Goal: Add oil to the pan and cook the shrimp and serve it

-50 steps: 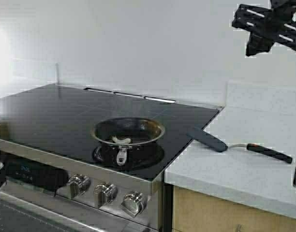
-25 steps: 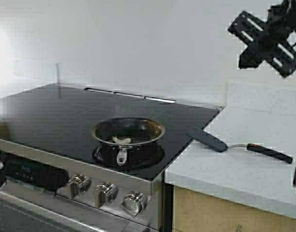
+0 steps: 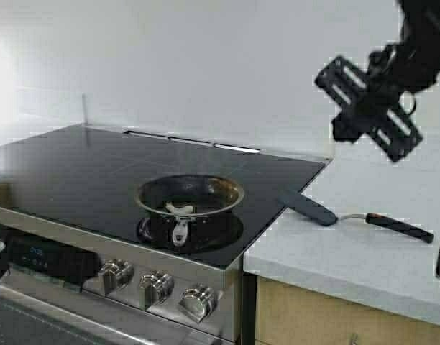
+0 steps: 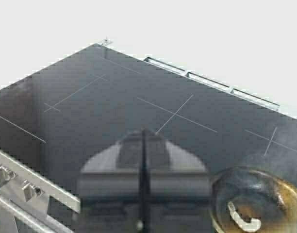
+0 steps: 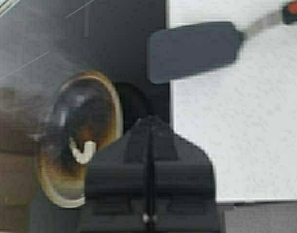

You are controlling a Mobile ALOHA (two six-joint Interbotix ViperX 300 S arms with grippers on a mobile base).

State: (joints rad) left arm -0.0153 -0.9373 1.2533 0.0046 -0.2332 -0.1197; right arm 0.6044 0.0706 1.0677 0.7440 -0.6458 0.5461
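The steel pan stands on the front right burner of the black stovetop, its short handle toward me. The pale curled shrimp lies inside it; it also shows in the left wrist view and the right wrist view. My right gripper is shut and empty, high in the air above the stove's right edge and the counter; in its own view it hangs beside the pan. My left gripper is shut and empty, above the stovetop to the pan's left. The oil jug is out of view.
A black spatula with a black-and-orange handle lies on the white counter, its blade over the stove's right edge. Stove knobs line the front panel. A white wall stands behind.
My right gripper has come down and to the left, turning as it goes, from the top right corner toward the stove's right edge. The pan, shrimp and spatula have not moved.
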